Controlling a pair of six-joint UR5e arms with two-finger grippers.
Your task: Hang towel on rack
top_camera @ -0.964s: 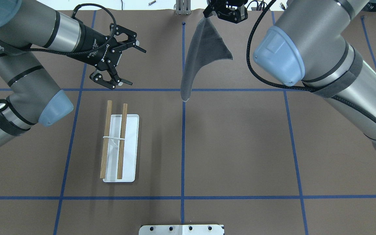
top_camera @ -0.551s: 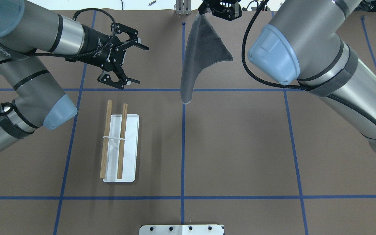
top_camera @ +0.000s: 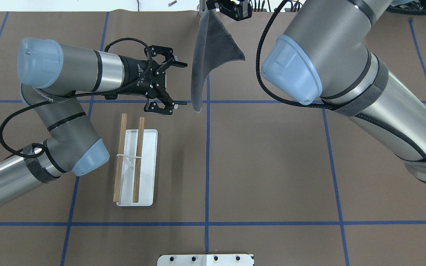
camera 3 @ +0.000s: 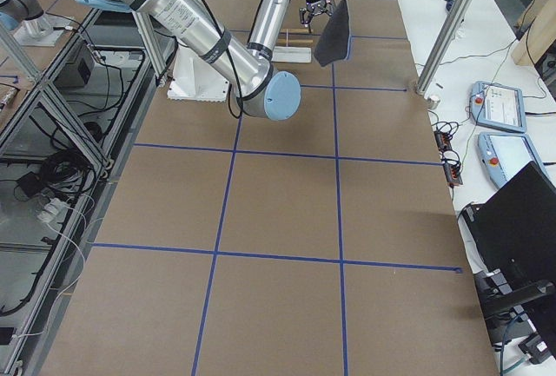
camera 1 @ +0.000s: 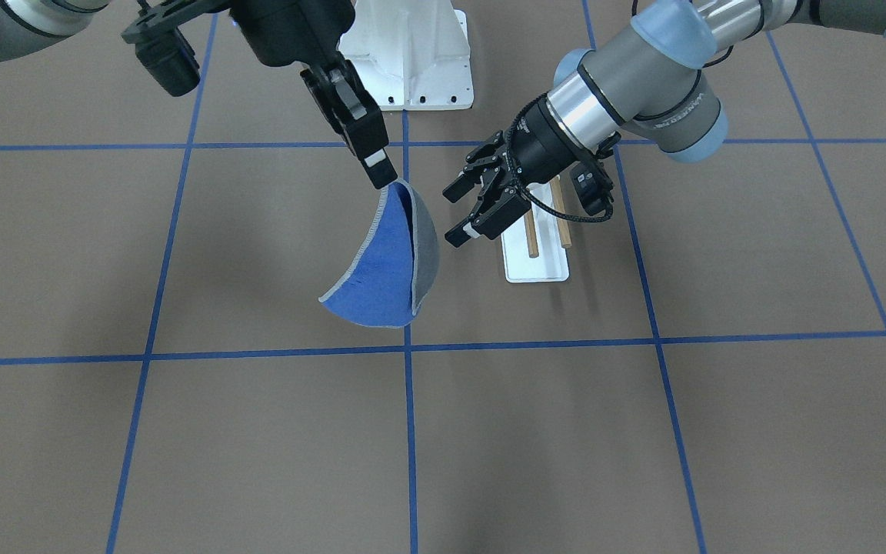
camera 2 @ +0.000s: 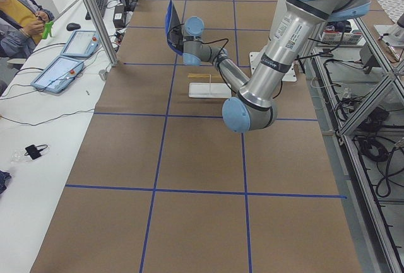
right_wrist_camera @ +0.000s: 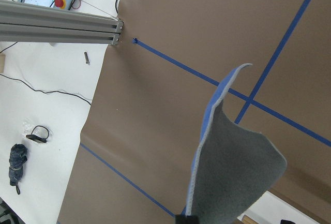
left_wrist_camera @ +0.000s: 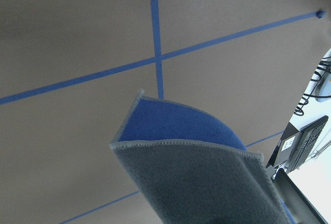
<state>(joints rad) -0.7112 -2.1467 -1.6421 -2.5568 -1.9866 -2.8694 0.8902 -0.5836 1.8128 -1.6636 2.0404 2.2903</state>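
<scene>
The towel hangs in the air from one corner, its grey underside up in the overhead view and its blue face toward the front view. My right gripper is shut on its top corner, also seen in the front view. My left gripper is open and empty, its jaws facing the towel's hanging edge from the left, a small gap apart. The left wrist view shows the towel close up. The rack, with two wooden dowels, stands on the table below the left gripper.
A white bolted pedestal stands at the robot's edge of the table. An aluminium post rises at the far edge behind the towel. Blue tape lines grid the brown table. An operators' bench with tablets lies beyond.
My right gripper has carried the towel to the left. My left gripper has swung right toward the towel's edge and stayed open.
</scene>
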